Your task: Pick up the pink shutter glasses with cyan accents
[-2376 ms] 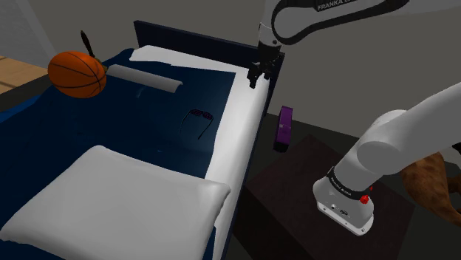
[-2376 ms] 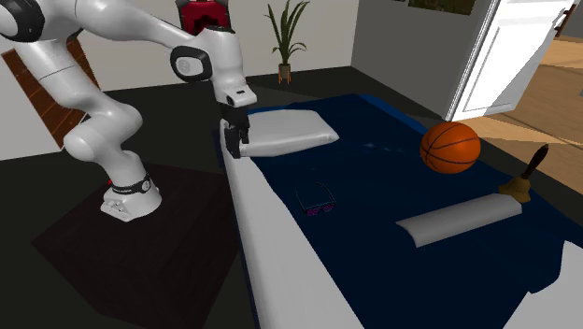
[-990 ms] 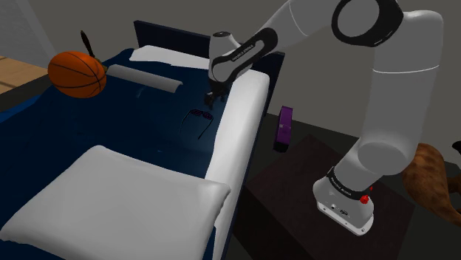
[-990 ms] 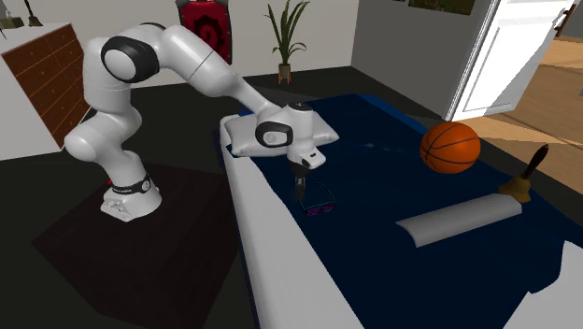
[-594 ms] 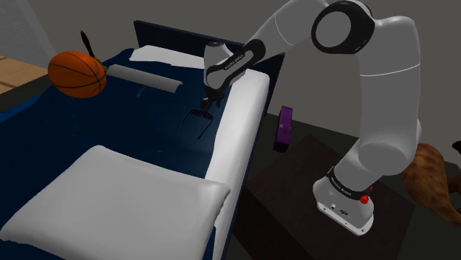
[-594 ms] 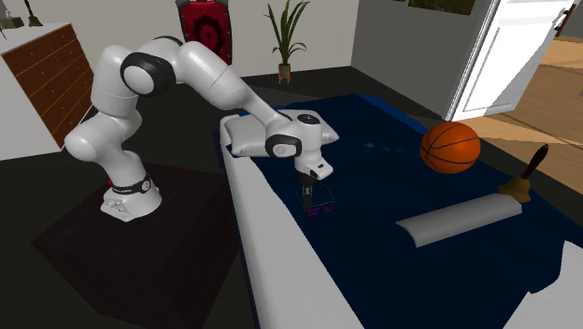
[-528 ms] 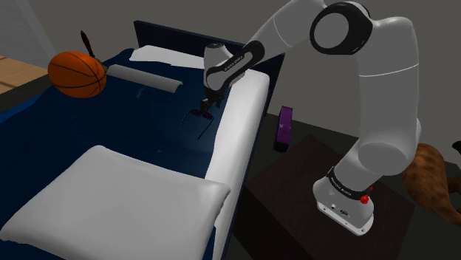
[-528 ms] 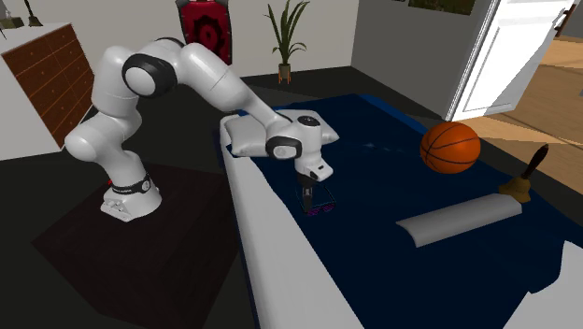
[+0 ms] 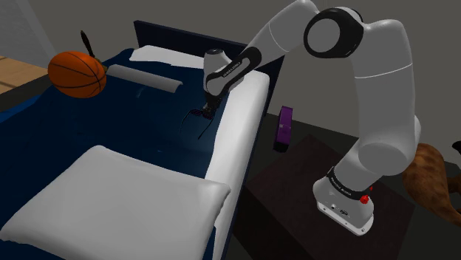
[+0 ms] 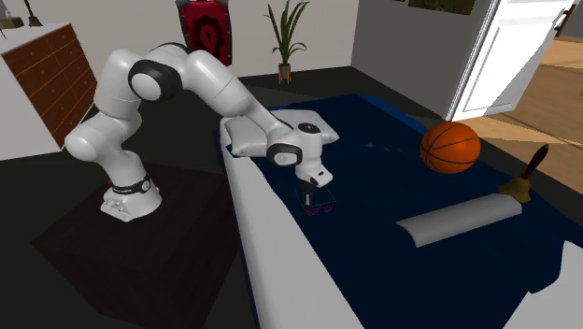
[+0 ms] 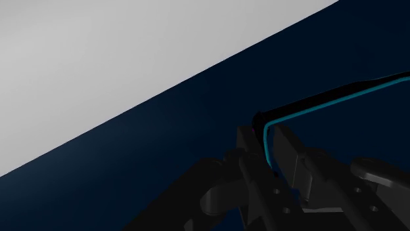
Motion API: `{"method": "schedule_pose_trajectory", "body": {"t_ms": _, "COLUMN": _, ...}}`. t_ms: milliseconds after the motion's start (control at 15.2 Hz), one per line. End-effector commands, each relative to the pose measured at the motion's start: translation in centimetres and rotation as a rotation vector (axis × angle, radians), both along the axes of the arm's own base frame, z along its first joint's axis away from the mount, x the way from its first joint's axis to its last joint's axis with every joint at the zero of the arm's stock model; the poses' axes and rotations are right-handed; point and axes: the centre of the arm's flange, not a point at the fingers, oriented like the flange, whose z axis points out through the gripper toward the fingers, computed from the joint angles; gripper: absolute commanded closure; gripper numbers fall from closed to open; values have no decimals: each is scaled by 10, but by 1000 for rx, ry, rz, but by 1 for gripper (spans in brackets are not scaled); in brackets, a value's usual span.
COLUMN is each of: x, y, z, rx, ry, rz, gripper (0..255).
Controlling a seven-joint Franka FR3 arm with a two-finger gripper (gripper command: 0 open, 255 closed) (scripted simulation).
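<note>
One black tool point(image 9: 205, 112) points down onto the dark blue bed point(image 9: 111, 122) in the shoulder view, at the shutter glasses point(image 9: 198, 119) lying near the bed's white side. The second exterior view shows the glasses' pink front just under it. In the wrist view, its fingers point(image 11: 252, 157) stand nearly together, clasping the cyan-edged frame.

1. A bed point(image 9: 111, 125) point(image 10: 392, 178) with a dark blue cover carried everything.
2. A big white pillow point(image 9: 111, 207) point(image 10: 280, 131) lay at one end.
3. A long white cushion point(image 9: 240, 125) point(image 10: 271, 243) ran along one side.
4. Dark glasses point(image 9: 201, 118) point(image 10: 318, 204) sat just beside that cushion.
5. An orange basketball point(image 9: 77, 74) point(image 10: 450, 148) rested near a white roll point(image 9: 144, 77) point(image 10: 458, 220).
</note>
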Motion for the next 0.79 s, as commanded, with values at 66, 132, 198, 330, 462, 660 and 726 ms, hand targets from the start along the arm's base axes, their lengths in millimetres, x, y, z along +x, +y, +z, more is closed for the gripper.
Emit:
{"method": "schedule_pose_trajectory", "body": {"t_ms": 66, "x": 0, "y": 0, "z": 0, "rx": 0, "ry": 0, "rz": 0, "gripper": 255}}
{"method": "schedule_pose_trajectory", "body": {"t_ms": 132, "x": 0, "y": 0, "z": 0, "rx": 0, "ry": 0, "rz": 0, "gripper": 255}}
{"method": "schedule_pose_trajectory", "body": {"t_ms": 198, "x": 0, "y": 0, "z": 0, "rx": 0, "ry": 0, "rz": 0, "gripper": 255}}
{"method": "schedule_pose_trajectory", "body": {"t_ms": 330, "x": 0, "y": 0, "z": 0, "rx": 0, "ry": 0, "rz": 0, "gripper": 255}}
{"method": "schedule_pose_trajectory", "body": {"t_ms": 462, "x": -1, "y": 0, "z": 5, "rx": 0, "ry": 0, "rz": 0, "gripper": 255}}
{"method": "schedule_pose_trajectory", "body": {"t_ms": 660, "x": -1, "y": 0, "z": 21, "rx": 0, "ry": 0, "rz": 0, "gripper": 255}}
{"method": "schedule_pose_trajectory", "body": {"t_ms": 726, "x": -1, "y": 0, "z": 26, "rx": 0, "ry": 0, "rz": 0, "gripper": 255}}
